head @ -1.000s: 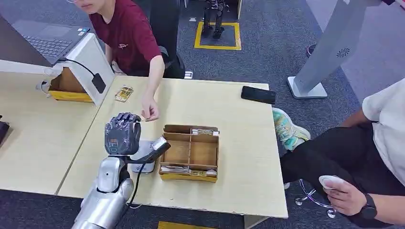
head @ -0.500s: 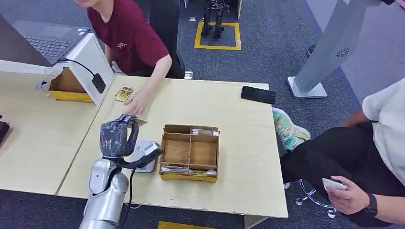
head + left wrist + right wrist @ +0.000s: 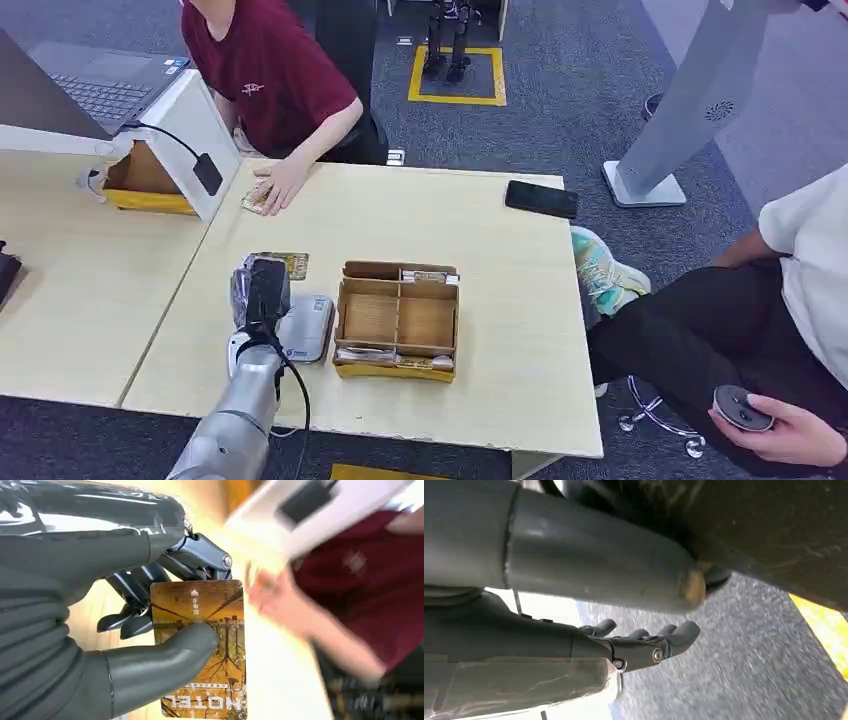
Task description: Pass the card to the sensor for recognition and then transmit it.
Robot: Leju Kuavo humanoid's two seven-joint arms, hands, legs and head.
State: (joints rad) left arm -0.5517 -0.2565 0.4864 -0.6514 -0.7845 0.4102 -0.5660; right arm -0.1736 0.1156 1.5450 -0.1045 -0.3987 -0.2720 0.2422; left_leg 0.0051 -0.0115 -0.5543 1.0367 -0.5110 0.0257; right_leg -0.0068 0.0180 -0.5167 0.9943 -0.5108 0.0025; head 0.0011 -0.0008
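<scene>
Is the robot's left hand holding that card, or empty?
Holding it: the left hand pinches the card between thumb and fingers.

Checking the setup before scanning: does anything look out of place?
Nothing stands out. The left hand holds the card; the divided box sits square on the table beside the sensor.

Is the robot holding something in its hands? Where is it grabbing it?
Yes. The left hand pinches an orange hotel card near its middle, thumb on the picture side. The right hand holds nothing.
</scene>
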